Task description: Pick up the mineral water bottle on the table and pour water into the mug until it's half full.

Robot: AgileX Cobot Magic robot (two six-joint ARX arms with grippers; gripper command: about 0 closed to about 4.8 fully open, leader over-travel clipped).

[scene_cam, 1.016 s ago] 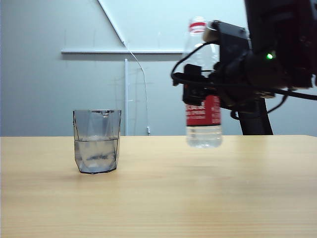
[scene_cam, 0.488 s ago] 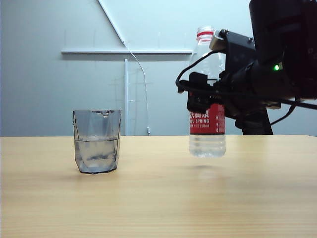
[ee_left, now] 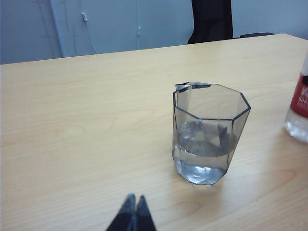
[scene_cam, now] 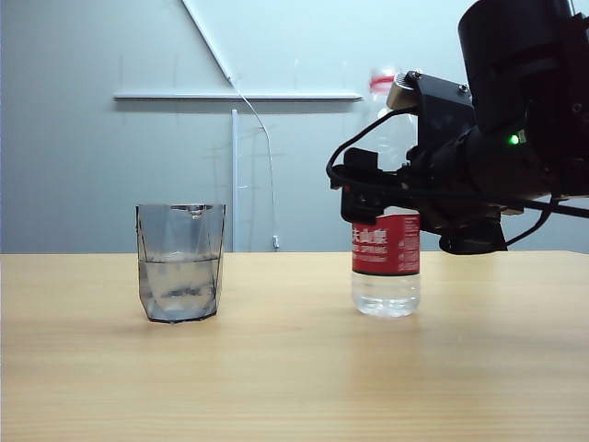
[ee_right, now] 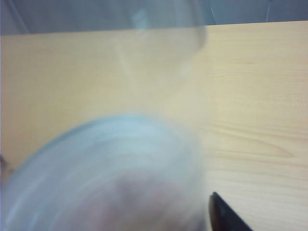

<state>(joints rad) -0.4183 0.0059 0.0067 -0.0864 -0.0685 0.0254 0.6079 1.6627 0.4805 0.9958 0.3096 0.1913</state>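
Note:
The mineral water bottle stands upright on the table at the right, a little water in its base and its neck blurred. My right gripper surrounds it at label height. In the right wrist view the bottle fills the frame as a blur, and one dark finger stands just off its side, so the jaws read as open. The mug sits to the left, water filling roughly its lower half. In the left wrist view the mug lies ahead of my shut left gripper, with the bottle's edge beyond it.
A black office chair stands behind the table's far edge. A grey wall with a white cable closes off the back. Bare tabletop separates mug and bottle.
The bottle came down from hanging above the table to standing on it, shifting slightly right. The right arm sank with it and its jaws widened. The mug and left gripper stayed put.

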